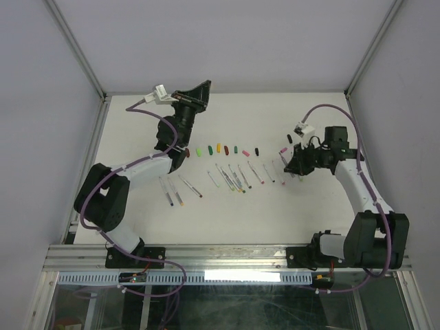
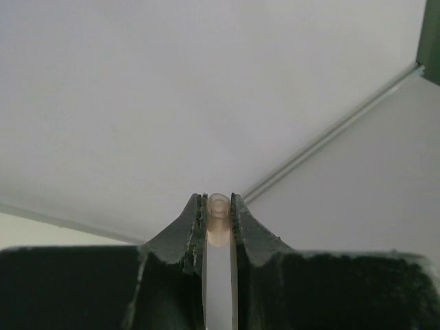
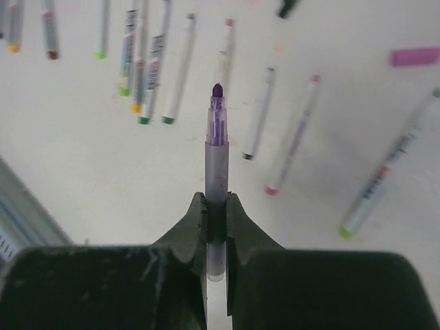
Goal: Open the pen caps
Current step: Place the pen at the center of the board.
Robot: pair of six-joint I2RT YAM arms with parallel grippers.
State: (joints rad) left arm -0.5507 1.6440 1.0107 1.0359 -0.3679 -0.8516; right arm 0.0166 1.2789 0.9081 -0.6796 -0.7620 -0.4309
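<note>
Looks nearly done: bare nib on the purple pen [image 3: 216, 148] in the right gripper [image 3: 216, 201], bare tips on the pens [image 3: 180, 69] lying beyond its fingertips, loose pen caps [image 1: 218, 147] rowed farther out; no capped pen spotted. Grips that barrel tight in the right jaws; pinches a pale tube [image 2: 218, 214], probably a cap, in the left gripper [image 2: 218, 201], held high facing the wall.

L pincer [image 2: 218, 201] clamped on pale pink cap [image 2: 218, 223], open end out, wall [image 2: 172, 103] behind.

Cap [image 2: 218, 214] was glossy translucent plastic; pen [image 3: 216, 148] barrel was frosted plastic; right hand [image 3: 216, 203] matt black, scuffed; counter [image 3: 82, 172] smooth matt white.
</note>
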